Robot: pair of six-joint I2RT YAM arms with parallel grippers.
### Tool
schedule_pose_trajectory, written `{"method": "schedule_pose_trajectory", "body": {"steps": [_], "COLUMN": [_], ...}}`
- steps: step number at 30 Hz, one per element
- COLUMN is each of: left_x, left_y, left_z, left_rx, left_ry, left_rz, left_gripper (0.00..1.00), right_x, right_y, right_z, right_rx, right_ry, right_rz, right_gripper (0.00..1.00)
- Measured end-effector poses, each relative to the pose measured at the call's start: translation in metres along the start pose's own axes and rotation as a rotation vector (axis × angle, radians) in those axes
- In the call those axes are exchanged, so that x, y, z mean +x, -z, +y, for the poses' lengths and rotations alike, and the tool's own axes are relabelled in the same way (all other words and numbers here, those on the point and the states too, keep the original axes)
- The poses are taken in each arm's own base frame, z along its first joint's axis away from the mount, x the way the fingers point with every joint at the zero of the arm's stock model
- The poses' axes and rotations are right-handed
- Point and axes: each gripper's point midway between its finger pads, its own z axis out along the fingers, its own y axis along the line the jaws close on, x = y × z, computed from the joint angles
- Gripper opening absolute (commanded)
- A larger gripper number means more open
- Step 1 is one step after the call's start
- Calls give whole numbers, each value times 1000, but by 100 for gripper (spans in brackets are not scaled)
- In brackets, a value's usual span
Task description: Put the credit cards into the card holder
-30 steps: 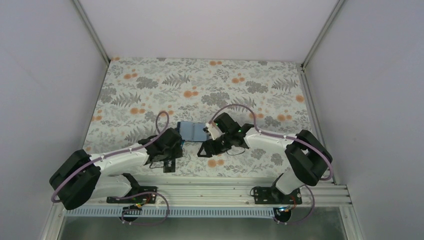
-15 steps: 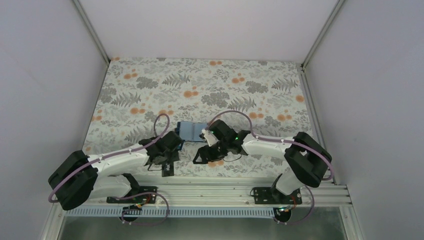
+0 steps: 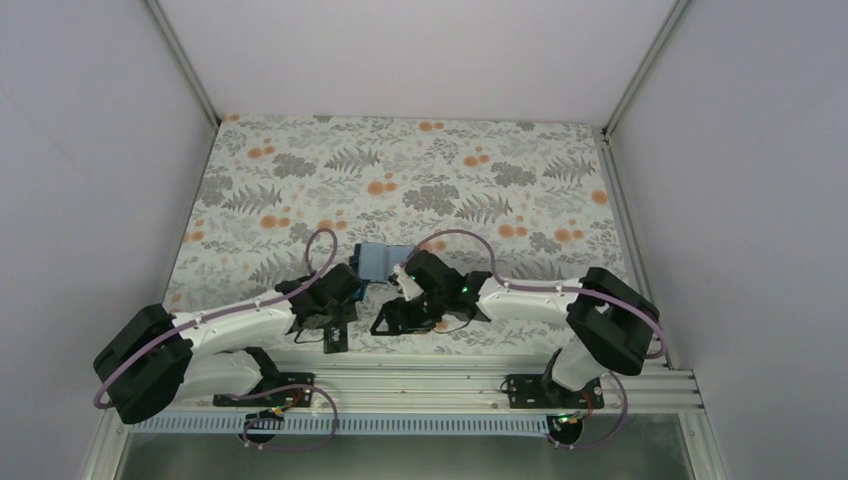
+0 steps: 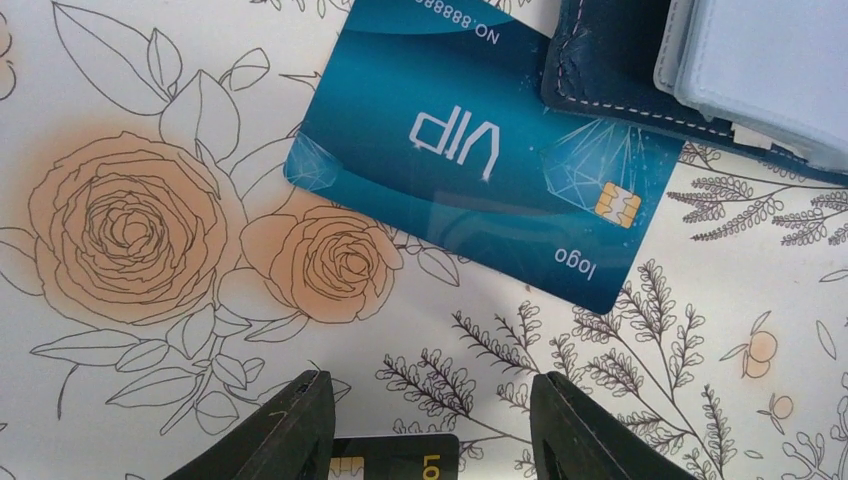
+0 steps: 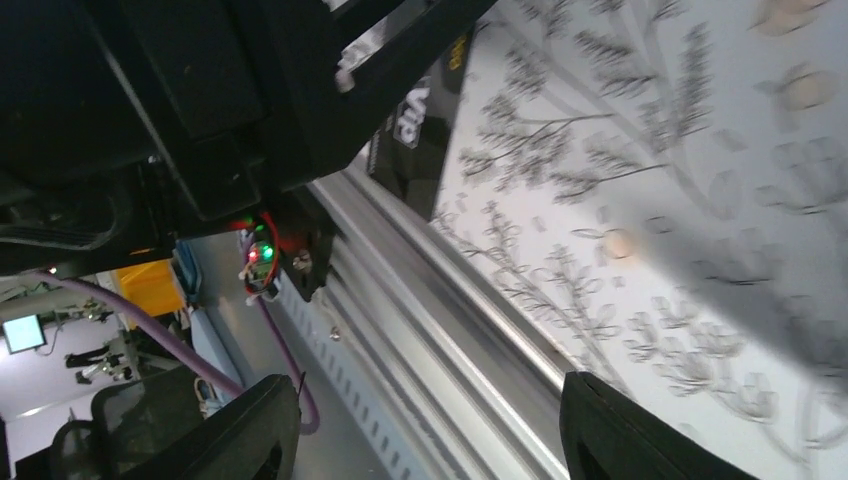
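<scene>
Teal card (image 4: 470,190) flat ahead of left end effector (image 4: 430,392), spread, empty; w/ corner under card holder (image 4: 610,70).

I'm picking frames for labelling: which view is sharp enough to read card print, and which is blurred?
Left wrist view: sharp, evenly lit, teal card print legible. Right wrist view: floral cloth smeared at right, upper left dark. Top view: even light, print too small to read.
</scene>
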Motion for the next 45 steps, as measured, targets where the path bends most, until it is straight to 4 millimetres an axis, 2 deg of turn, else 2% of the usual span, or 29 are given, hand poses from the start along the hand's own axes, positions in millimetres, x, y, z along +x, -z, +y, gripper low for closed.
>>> {"method": "schedule_pose_trajectory", "body": {"steps": [7,13,17,26,32,39,45], "left_x": [1,3,5,8,9,10,9], "left_y": [1,2,3,5,7,9,10], "left_z": [1,0,2,5,5,7,7], "left_rx": [9,14,16,22,30,28,32], "left_ry": [-7,-22,-26,-31,-44,-57,-62], "left_rz": [2,7,14,18,21,22,18], "left_gripper": [51,51,51,51,51,51,52], "right_x": [22,39,44,41,34,22,18], "right_y": [-30,-62,-74,-89,-103,-122,-127], "right_z": [22,17,12,25,35,25,24], "right_rx": [-32,6,20,21,30,46,43], "right_ry": [-74,-168,-224,-322,-378,-451,-480], "right_rz": [33,75,78,16,-67,-127,-145], "right_gripper": [67,66,65,63,59,53,51]}}
